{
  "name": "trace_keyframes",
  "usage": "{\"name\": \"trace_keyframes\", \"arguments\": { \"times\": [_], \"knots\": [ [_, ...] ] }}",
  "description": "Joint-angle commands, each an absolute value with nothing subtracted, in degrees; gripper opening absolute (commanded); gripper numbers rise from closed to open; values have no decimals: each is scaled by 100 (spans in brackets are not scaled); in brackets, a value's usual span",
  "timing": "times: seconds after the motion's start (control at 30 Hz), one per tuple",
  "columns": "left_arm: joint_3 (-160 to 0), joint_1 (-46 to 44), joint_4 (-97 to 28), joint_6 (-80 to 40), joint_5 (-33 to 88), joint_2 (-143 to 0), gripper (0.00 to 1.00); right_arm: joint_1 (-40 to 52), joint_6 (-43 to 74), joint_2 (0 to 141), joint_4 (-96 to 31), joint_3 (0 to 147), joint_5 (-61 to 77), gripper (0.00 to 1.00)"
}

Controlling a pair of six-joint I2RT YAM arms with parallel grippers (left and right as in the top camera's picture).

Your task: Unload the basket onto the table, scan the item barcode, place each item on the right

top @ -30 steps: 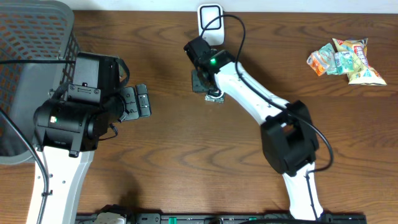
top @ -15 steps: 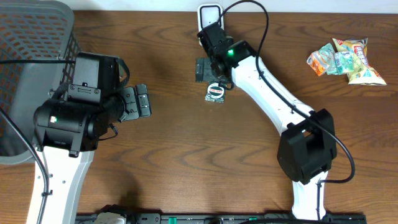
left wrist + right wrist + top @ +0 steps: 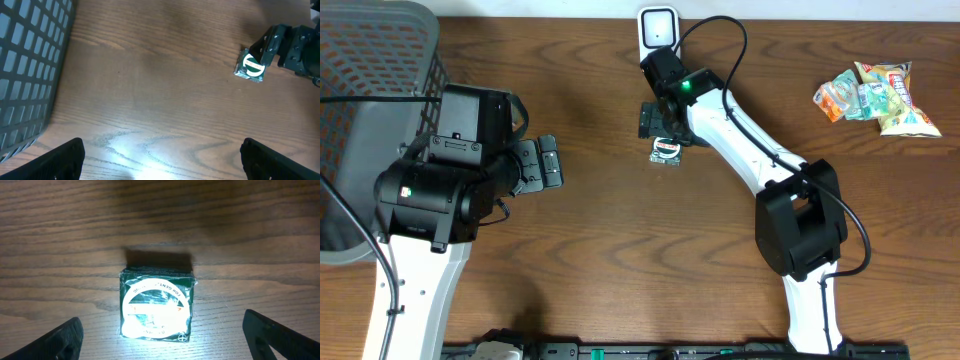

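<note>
Released within the last 1 second, the green packet point(image 3: 156, 305) lay flat on the table point(image 3: 620, 260), just near of the white scanner point(image 3: 658, 27). The right gripper point(image 3: 658, 125), previously narrow at the packet, hung directly above it with its 2 fingers wide and empty. The left gripper point(image 3: 540, 163) was also wide and empty, well apart to the left beside the basket point(image 3: 370, 60). No barcode showed on the packet's upper face, so the scan was probably incomplete. A re-grip appeared necessary.

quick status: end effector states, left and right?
Left end effector: open, holding nothing.
Right end effector: open, over the green packet, not gripping it.
</note>
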State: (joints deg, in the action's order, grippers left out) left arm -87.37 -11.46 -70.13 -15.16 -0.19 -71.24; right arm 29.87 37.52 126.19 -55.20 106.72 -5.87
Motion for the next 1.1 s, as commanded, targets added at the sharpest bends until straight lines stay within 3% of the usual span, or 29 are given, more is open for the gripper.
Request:
{"name": "trace_keyframes", "arguments": {
  "times": [0.0,0.23,0.27,0.33,0.37,0.4,0.43,0.6,0.7,0.77,0.83,1.07],
  "knots": [
    [-8799,-1155,-7026,-1505,-71,-7116,98,3000,3815,12608,-5498,10656,-635,99],
    [-8799,-1155,-7026,-1505,-71,-7116,98,3011,3813,12665,-5463,10626,-648,96],
    [-8799,-1155,-7026,-1505,-71,-7116,98,3015,3813,12665,-5470,10626,-650,90],
    [-8799,-1155,-7026,-1505,-71,-7116,98,3024,3813,12665,-5459,10626,-602,64],
    [-8799,-1155,-7026,-1505,-71,-7116,98,3026,3815,12665,-5454,10626,-558,67],
    [-8799,-1155,-7026,-1505,-71,-7116,98,3033,3813,12665,-5465,10626,-545,86],
    [-8799,-1155,-7026,-1505,-71,-7116,97,3039,3813,12665,-5465,10626,-558,93],
    [-8799,-1155,-7026,-1505,-71,-7116,97,3046,3813,12665,-5470,10626,-558,90],
    [-8799,-1155,-7026,-1505,-71,-7116,98,3046,3813,12665,-5470,10626,-561,74],
    [-8799,-1155,-7026,-1505,-71,-7116,98,3046,3813,12665,-5494,10626,-539,83],
    [-8799,-1155,-7026,-1505,-71,-7116,98,3046,3811,12665,-5502,10626,-543,99],
    [-8799,-1155,-7026,-1505,-71,-7116,98,3046,3813,12667,-5487,10626,-567,99]
  ]
}}
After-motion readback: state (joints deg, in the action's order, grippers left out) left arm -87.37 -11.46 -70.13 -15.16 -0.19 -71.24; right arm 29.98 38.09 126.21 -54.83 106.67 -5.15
